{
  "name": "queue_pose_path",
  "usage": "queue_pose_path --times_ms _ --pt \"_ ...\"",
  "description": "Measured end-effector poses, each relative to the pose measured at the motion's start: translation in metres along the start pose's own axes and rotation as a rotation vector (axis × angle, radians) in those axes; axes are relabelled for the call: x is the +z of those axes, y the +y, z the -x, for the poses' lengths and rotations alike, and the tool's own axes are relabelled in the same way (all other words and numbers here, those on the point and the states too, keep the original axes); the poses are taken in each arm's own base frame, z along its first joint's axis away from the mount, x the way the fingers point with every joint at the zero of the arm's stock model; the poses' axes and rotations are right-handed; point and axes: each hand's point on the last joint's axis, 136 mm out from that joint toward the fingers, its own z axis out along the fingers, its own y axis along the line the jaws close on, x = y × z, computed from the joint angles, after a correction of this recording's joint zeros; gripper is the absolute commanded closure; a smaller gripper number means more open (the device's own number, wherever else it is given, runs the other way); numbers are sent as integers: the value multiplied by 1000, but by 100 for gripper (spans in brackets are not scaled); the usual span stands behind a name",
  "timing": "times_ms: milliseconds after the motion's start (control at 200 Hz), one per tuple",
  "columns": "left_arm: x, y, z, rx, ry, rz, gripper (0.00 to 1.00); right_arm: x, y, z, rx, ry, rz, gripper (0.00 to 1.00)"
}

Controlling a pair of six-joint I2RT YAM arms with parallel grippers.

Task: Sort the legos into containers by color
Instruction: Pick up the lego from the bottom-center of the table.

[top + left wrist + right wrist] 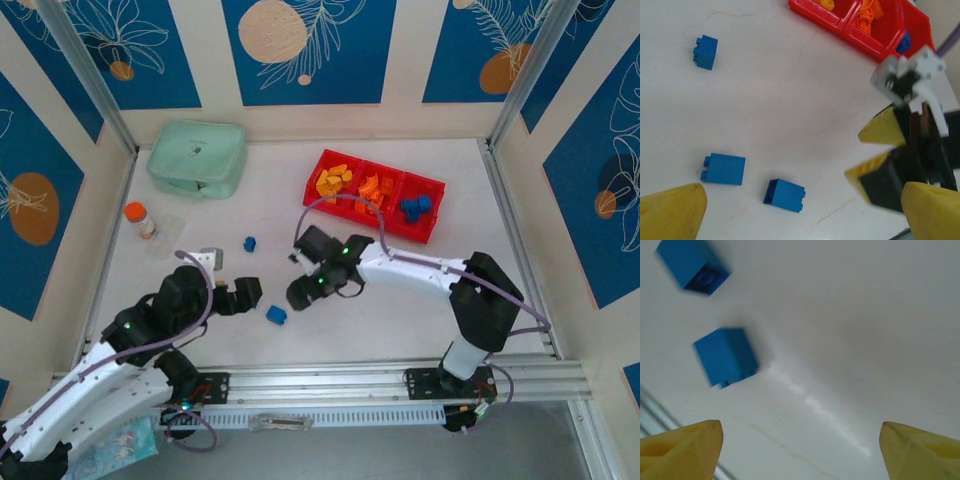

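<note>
Top external view: the red tray (437, 212) sits at the far side of the counter (400, 310); its left box holds yellow-orange legos (333, 181), the middle box red-orange legos (372, 188), and the right box blue legos (415, 206); a lone blue brick (249, 243) lies out on the counter; more blue (276, 315) lies closer to the arms, between the left claw (243, 292) and the right claw (300, 293); I think the job now is to pick up a loose blue brick for the right box.

Left wrist view: two blue bricks lie close together but not touching, the left one (724, 169) and the right one (785, 195); the left claw is open and holds nothing; the right claw stands open too, off to the right of the pair.

Right wrist view: its yellow fingertips (682, 447) are wide apart with only bare counter between them; the nearer brick (726, 357) and the farther brick (692, 265) sit off to the left, a bit blurry; to do it well, the right claw should slide left until the nearer brick is in the middle, line up with its flat sides, go down, and close softly on just that one, without bumping the other brick or the left claw.
</note>
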Motion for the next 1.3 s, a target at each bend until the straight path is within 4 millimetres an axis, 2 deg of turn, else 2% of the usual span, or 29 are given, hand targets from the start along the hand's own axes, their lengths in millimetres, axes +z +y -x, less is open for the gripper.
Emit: queue_pose_path --times_ms 165,425,600,740,940,1130,1300 --pt "-5 11 -12 -19 26 26 1 17 30 -10 -84 29 57 18" --pt "-16 21 -15 -46 7 40 1 52 54 -24 -147 104 62 18" --pt "-17 25 -16 -51 6 55 1 66 63 -14 -173 106 38 22" --pt "-17 27 -16 -50 2 65 1 68 62 -3 -177 90 -1 26" --pt "-17 27 -15 -51 -1 64 1 72 55 4 -173 93 -61 35" --pt "-18 26 -15 -52 -8 58 1 82 50 0 -172 123 -88 43" --pt "-18 26 -15 -53 -11 55 1 82 49 -2 -165 134 -92 51"
